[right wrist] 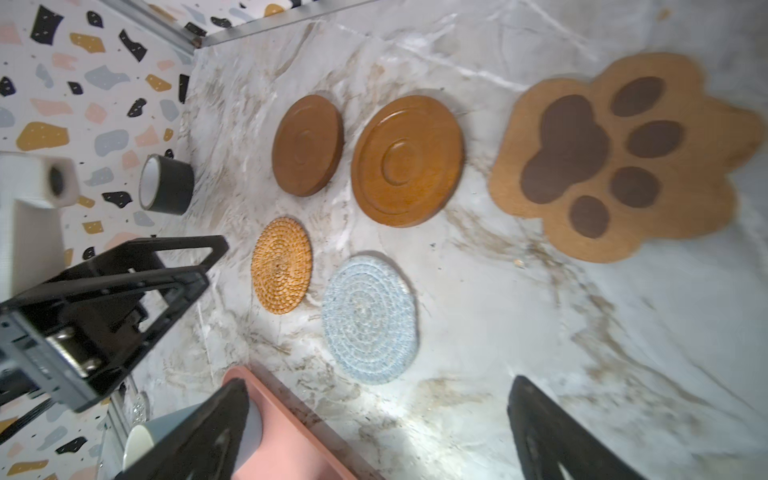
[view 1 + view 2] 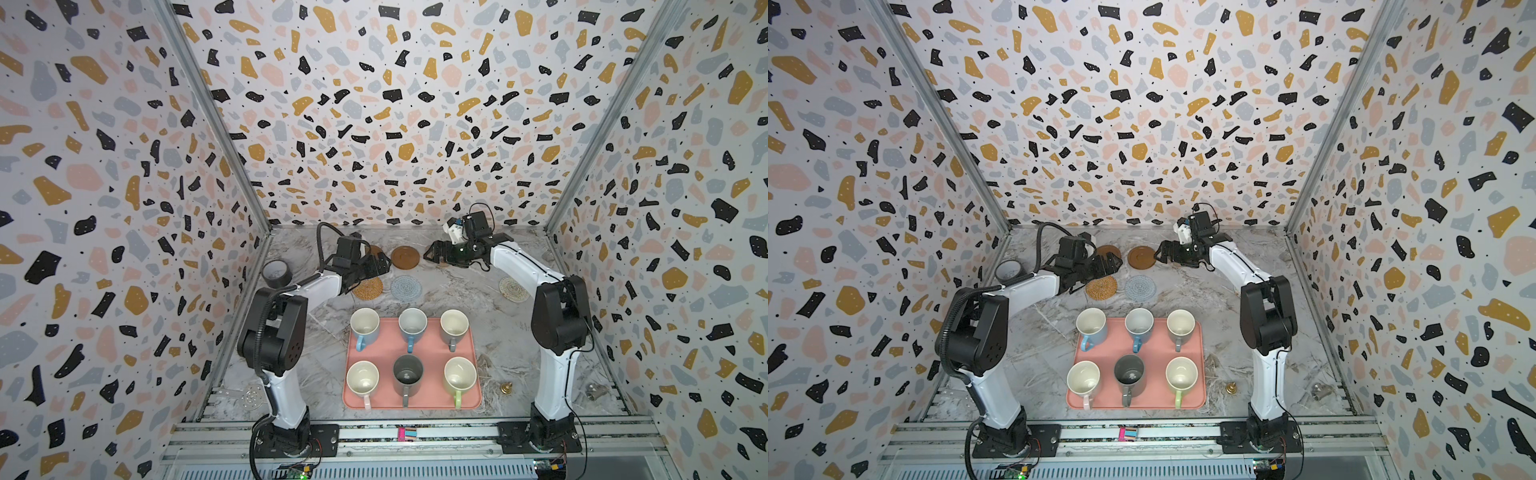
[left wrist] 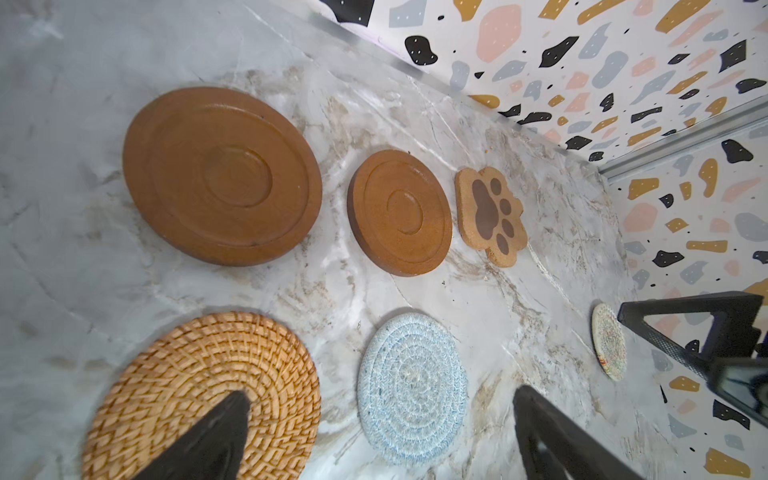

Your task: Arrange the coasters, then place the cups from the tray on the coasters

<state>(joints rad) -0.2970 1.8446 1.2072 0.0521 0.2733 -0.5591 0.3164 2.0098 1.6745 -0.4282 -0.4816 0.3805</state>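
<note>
Six coasters lie at the back of the table: two brown wooden discs (image 3: 222,176) (image 3: 401,212), a paw-shaped one (image 1: 623,158), a rattan round (image 2: 368,287), a pale blue round (image 2: 406,288) and a cream round (image 2: 514,289). The salmon tray (image 2: 432,409) holds all the cups upright: light blue (image 2: 365,326), deeper blue (image 2: 412,326), grey-beige (image 2: 454,326), pale pink (image 2: 363,380), dark grey (image 2: 408,374) and light green (image 2: 460,378). My left gripper (image 2: 374,266) hovers open and empty above the rattan round. My right gripper (image 2: 432,251) hangs open and empty over the paw coaster, hiding it in both top views.
A dark grey tape roll (image 2: 277,274) stands by the left wall. A small brass piece (image 2: 505,387) and a metal fitting (image 2: 592,390) lie right of the tray. A perforated disc (image 2: 252,397) sits at the front left. The two grippers face each other closely.
</note>
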